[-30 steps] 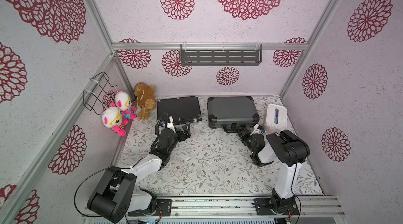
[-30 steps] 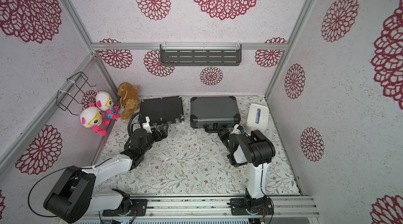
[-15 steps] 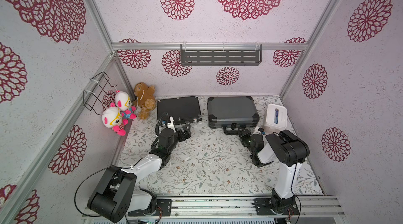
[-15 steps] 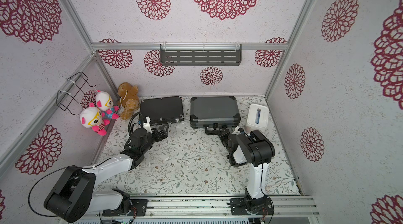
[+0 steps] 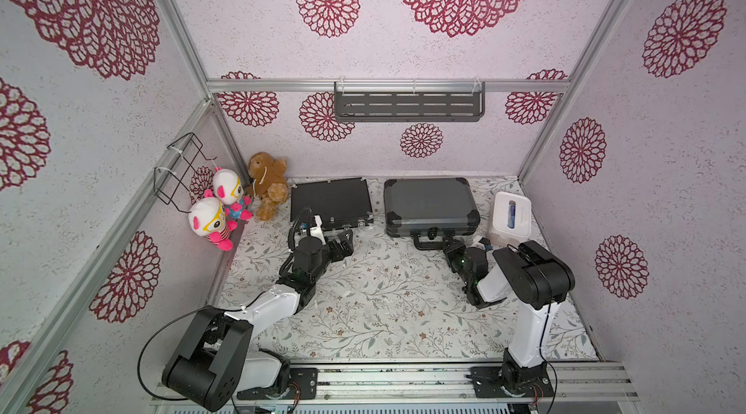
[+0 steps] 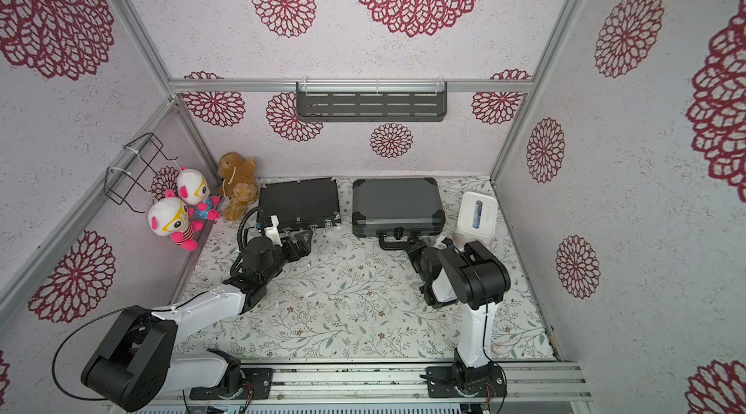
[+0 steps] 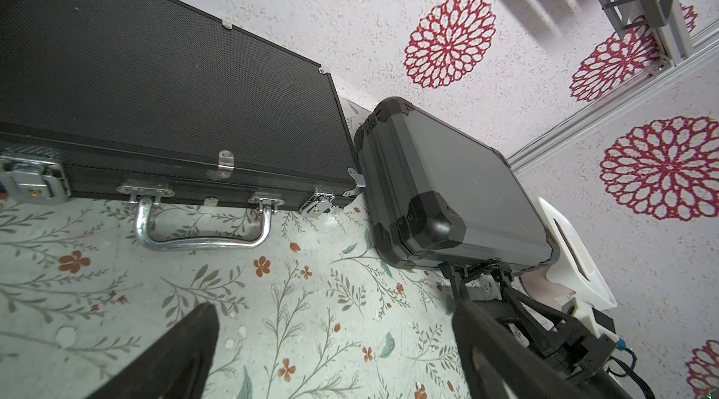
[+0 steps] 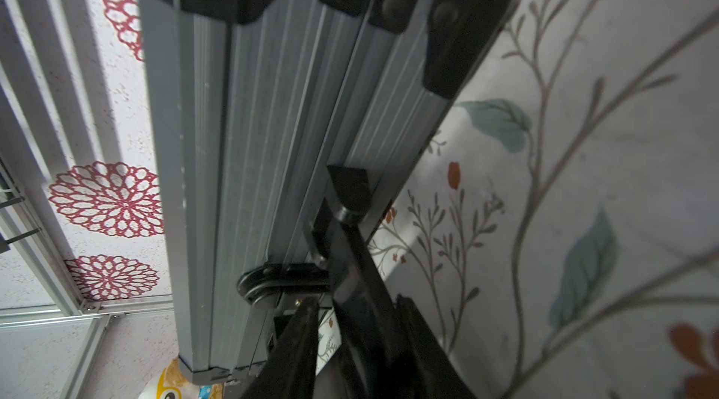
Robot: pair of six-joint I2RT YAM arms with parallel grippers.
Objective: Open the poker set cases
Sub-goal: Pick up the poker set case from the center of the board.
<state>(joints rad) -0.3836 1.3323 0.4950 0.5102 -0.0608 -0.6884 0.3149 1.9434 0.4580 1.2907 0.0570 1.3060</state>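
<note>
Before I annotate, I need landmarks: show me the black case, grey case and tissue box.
black case (image 5: 329, 200): in a top view, lid centre
grey case (image 5: 428, 200): in a top view, lid centre
tissue box (image 5: 501, 210): in a top view, white top

Robot test booth: wallpapered panels (image 5: 444, 49), aluminium frame (image 5: 387, 86), arm rail (image 5: 403, 381).

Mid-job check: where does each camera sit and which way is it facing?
Both top views: high above the robot's base, looking down on left arm, right arm, black case, grey case.
Left wrist: low, facing both cases' fronts; open left hand shows.
Right wrist: close against the grey case's front; right hand at its handle.
Shared: all show the grey case.
</note>
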